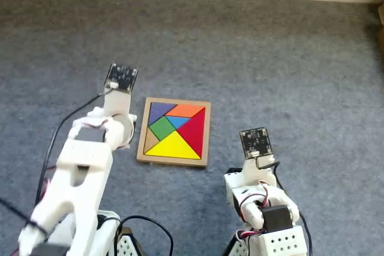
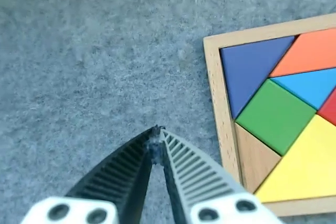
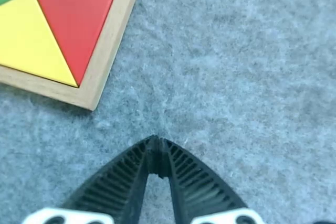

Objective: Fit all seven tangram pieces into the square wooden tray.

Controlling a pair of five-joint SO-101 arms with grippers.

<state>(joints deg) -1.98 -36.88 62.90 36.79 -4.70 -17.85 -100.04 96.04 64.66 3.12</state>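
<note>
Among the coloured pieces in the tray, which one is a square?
The green piece: it alone has four right-angled corners. It lies turned like a diamond between the dark blue triangle and the yellow triangle.

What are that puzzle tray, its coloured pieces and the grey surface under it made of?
The tray looks like pale unpainted wood: grain shows on its rim. The coloured pieces are probably painted wood, matte and evenly coloured, though plastic cannot be ruled out. The grey surface looks like felt or short carpet, fuzzy and fibrous.
</note>
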